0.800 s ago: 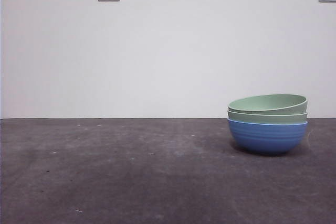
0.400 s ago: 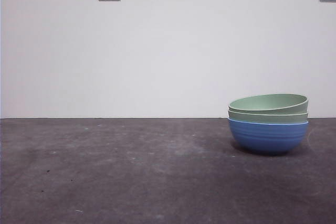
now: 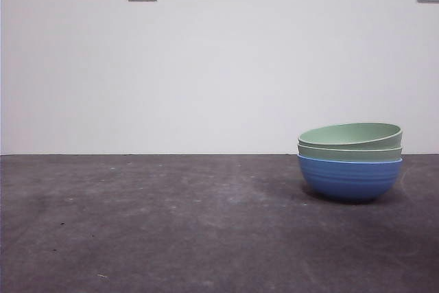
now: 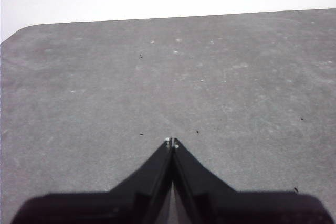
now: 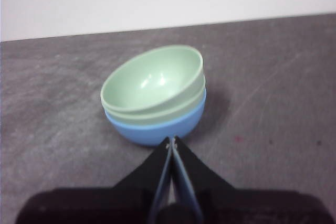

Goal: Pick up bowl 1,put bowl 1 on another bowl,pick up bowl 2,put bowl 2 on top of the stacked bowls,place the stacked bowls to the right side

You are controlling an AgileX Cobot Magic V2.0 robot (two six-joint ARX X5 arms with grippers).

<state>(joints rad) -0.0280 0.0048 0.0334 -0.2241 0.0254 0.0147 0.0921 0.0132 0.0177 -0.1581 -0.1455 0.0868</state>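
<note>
Near the desk's (image 3: 137, 224) right edge: the stacked bowls (image 3: 350, 161), blue bowl (image 3: 350, 178) lowest. Right gripper (image 5: 171, 141) pressed together, apart, above; left gripper (image 4: 171, 142) likewise, over bare desk. Seemingly complete; nothing further needed.

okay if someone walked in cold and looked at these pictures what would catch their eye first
The stack of three bowls on the right of the dark grey table: a blue bowl at the bottom, two pale green ones nested in it, the top green bowl slightly tilted. In the right wrist view the right hand, shut and empty, sits just short of the stack.
</note>
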